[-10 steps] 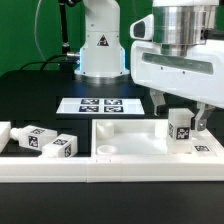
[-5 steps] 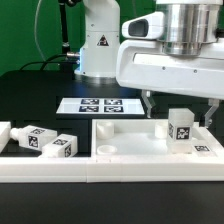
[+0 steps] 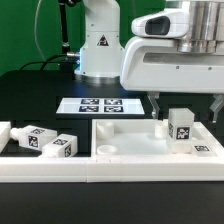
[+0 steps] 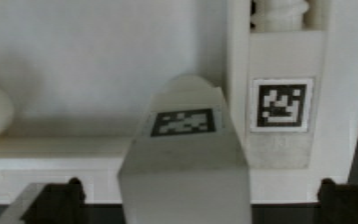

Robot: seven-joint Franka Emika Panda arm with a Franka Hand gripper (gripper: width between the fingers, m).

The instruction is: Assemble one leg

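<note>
A leg (image 3: pixel 181 126), a short white post with a square tag on its side, stands upright in the right part of the white tabletop (image 3: pixel 130 150). My gripper (image 3: pixel 187 113) hangs over it, open, with one finger on each side of the leg and apart from it. In the wrist view the leg (image 4: pixel 190 150) sits between my two dark fingertips (image 4: pixel 60 197), with gaps on both sides. Two more legs (image 3: pixel 35 140) (image 3: pixel 60 147) lie at the exterior view's left, beside the tabletop.
The marker board (image 3: pixel 100 105) lies flat behind the tabletop. The arm's white base (image 3: pixel 100 45) stands at the back. Part of another white piece (image 3: pixel 4 133) shows at the exterior view's left edge. A tagged wall of the tabletop (image 4: pixel 279 103) is near the leg.
My fingers were already apart from the leg one second ago. They have stayed spread apart, and the gripper has moved a little sideways. The leg stays standing.
</note>
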